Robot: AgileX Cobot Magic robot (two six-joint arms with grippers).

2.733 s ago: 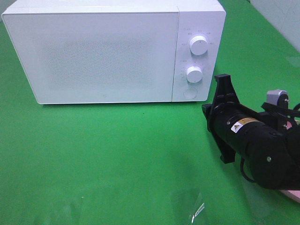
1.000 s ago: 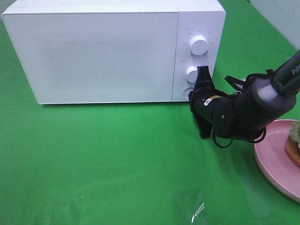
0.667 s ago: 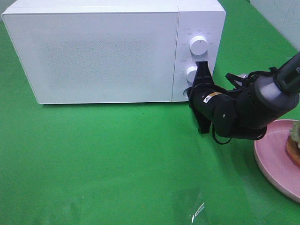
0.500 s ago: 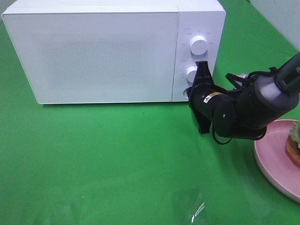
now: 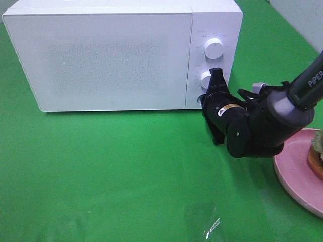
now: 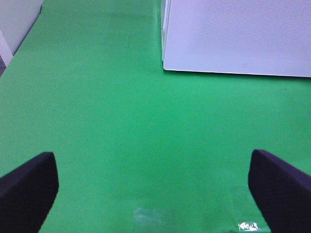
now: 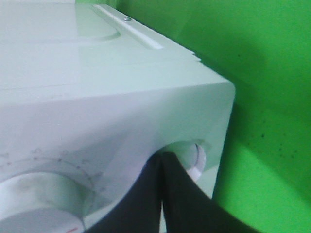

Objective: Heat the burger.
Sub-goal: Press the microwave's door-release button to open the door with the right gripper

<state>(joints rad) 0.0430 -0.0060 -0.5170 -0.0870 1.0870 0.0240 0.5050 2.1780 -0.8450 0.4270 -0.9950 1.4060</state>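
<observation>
— Where is the burger to be found?
— The burger is seen at the right edge of the high view, cut off by the frame. It is set on a pink plate at lower right, well apart from the microwave, which fills the upper left and centre with its door shut.
— How are the jaws held?
— The right gripper is pressed shut, and its tips are laid against the round button below the lower knob. The left gripper is spread wide above the green cloth. Only its two dark fingers are shown, with the microwave's front ahead of them.
</observation>
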